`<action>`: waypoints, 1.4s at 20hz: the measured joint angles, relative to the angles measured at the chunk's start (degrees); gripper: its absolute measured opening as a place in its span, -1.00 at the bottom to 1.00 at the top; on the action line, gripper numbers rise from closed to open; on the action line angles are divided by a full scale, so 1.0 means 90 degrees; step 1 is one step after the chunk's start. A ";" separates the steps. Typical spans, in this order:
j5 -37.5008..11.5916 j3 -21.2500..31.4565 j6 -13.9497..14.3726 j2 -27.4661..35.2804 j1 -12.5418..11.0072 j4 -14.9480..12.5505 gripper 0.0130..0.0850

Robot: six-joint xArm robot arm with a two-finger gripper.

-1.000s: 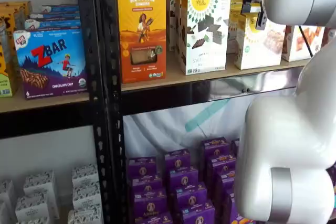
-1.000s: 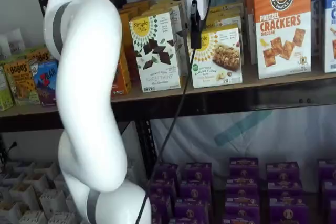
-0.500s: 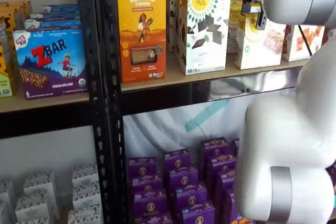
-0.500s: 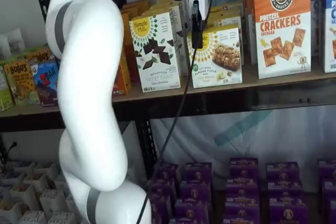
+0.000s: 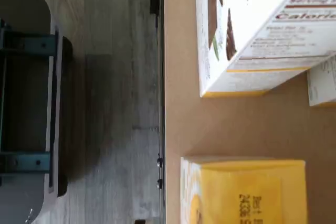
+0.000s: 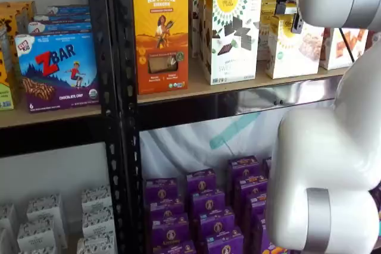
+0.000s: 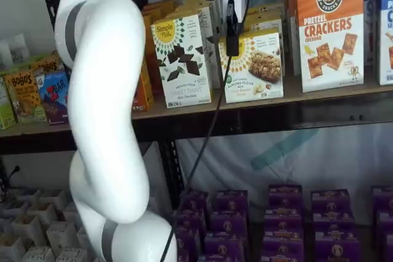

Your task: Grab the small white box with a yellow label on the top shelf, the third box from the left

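My gripper hangs just in front of the small white box, at the level of its upper front face. In that shelf view only one black finger shows, edge-on, below the white body, so the pictures give no gap to read. I judge the jaws to be at full spread, and they hold nothing.

The small white box stands upright on the top shelf, directly behind and slightly below my fingers. It is set close to the shelf's front edge, so its face is reachable without passing other stock. In the other shelf view my arm covers part of the box.

The taller white box stands beside my gripper, on the side nearer the black upright. The cracker box stands on the far side of the target.

The wrist view looks down on the yellow top of the small white box, with bare shelf board between it and the taller box. I judge that this gap admits a finger. The box is not yet gripped.
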 joint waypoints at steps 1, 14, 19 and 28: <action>0.0000 -0.0005 -0.0002 0.0004 0.0003 -0.0020 1.00; -0.0111 0.0101 0.0014 -0.0050 0.0045 -0.0083 1.00; -0.0187 0.0192 0.0054 -0.0097 0.0091 -0.0083 1.00; -0.0207 0.0189 0.0098 -0.0069 0.0138 -0.0088 1.00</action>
